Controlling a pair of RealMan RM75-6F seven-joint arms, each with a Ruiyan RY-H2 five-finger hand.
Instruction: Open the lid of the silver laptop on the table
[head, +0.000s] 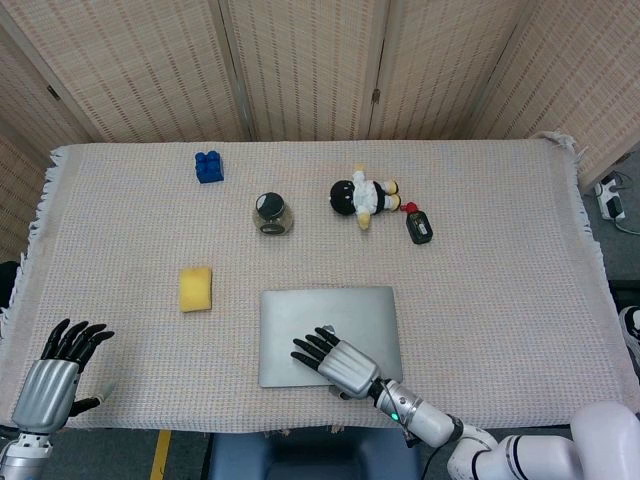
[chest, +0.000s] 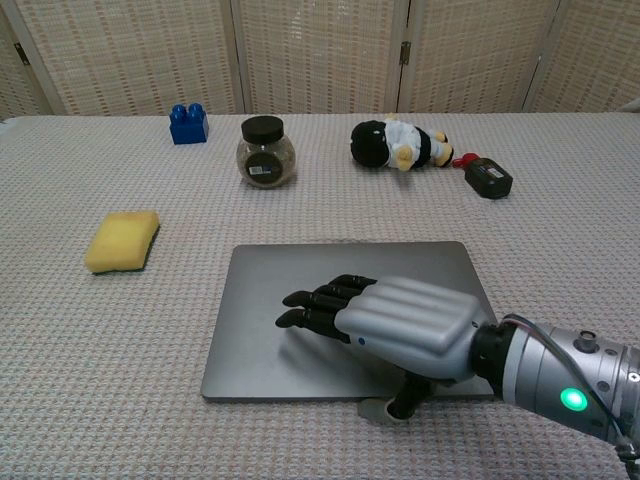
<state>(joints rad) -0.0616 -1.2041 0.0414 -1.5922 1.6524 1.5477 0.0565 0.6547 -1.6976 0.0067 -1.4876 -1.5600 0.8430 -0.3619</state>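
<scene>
Resting at the desk's near left corner, the left robot hand holds nothing, its dark fingers spread apart over the woven cloth; only the head view shows it. A yellow sponge lies to its right, farther back, with a blue block well behind that near the far edge. A jar with a black lid stands upright behind the laptop, which lies closed and flat at the middle of the near edge. The right robot hand lies palm down over the lid, fingers extended side by side toward the left and gripping nothing, while its thumb reaches down at the laptop's front edge; whether the thumb touches that edge cannot be told. A plush toy lies on its side behind the laptop's right half, with a small black bottle just beside it to the right.
</scene>
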